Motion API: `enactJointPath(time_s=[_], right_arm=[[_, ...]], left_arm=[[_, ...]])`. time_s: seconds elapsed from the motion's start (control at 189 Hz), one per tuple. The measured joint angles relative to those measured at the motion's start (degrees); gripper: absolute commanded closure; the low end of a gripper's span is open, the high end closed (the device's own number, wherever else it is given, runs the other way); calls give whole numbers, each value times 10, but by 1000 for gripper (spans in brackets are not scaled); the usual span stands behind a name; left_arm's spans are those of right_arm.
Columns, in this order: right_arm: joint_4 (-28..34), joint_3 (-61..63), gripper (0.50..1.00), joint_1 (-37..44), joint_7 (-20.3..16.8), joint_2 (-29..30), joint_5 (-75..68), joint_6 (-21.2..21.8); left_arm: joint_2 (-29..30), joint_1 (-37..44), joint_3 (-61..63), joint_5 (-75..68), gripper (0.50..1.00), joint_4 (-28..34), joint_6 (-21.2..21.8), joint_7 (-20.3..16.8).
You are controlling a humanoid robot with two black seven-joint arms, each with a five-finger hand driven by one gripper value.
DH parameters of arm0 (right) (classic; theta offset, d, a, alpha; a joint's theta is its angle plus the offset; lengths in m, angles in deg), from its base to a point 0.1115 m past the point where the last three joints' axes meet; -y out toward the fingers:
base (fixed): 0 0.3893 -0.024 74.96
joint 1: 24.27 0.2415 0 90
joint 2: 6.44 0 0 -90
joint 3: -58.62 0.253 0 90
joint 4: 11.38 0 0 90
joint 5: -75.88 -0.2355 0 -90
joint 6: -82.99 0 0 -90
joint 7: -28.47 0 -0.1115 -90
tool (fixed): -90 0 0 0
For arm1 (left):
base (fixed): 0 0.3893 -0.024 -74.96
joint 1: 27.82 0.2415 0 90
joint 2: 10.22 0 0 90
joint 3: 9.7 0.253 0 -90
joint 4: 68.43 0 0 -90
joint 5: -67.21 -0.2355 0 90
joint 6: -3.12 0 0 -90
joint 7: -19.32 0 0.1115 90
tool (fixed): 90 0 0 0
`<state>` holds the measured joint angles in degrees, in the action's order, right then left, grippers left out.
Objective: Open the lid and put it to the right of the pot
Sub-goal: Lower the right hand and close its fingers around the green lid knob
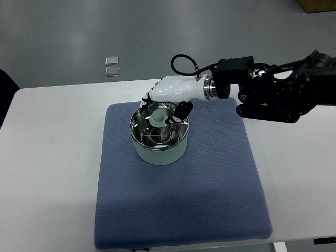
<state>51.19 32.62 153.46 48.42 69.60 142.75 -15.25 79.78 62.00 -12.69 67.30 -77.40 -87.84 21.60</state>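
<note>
White table (pixel 47 157), blue mat (pixel 210 199); right robot hand (pixel 168 102) fingers curled around lid knob (pixel 158 117) atop pot (pixel 159 149); no legible writing.

The pot (pixel 159 139) is a short round pale green one with a shiny steel rim, upright on the blue mat's upper middle; its glass lid (pixel 158 127) sits flat on top, unlifted, steel-ringed; the pale knob (pixel 157 117) stands at centre, with my fingers (pixel 181 112) just beside it.

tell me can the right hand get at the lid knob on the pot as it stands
Probably yes: the right hand is already over the pot, fingers around the lid knob, with nothing in between.
</note>
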Motion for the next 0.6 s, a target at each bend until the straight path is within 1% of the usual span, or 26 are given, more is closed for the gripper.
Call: enactJointPath(time_s=[0.074, 0.101, 0.164, 0.17, 0.201, 0.599], right_arm=[[0, 0, 769, 1, 0, 0, 1, 2], [0, 0, 787, 1, 0, 1, 1, 3], [-1, 0, 789, 1, -3, 1, 5, 3], [-1, 0, 797, 1, -4, 1, 5, 3], [-2, 0, 799, 1, -6, 1, 7, 3], [-11, -3, 801, -1, -8, 13, 19, 10]], left_arm=[[0, 0, 0, 0, 500, 0, 0, 0], [0, 0, 0, 0, 500, 0, 0, 0], [0, 0, 0, 0, 500, 0, 0, 0], [0, 0, 0, 0, 500, 0, 0, 0], [0, 0, 0, 0, 500, 0, 0, 0], [0, 0, 0, 0, 500, 0, 0, 0]])
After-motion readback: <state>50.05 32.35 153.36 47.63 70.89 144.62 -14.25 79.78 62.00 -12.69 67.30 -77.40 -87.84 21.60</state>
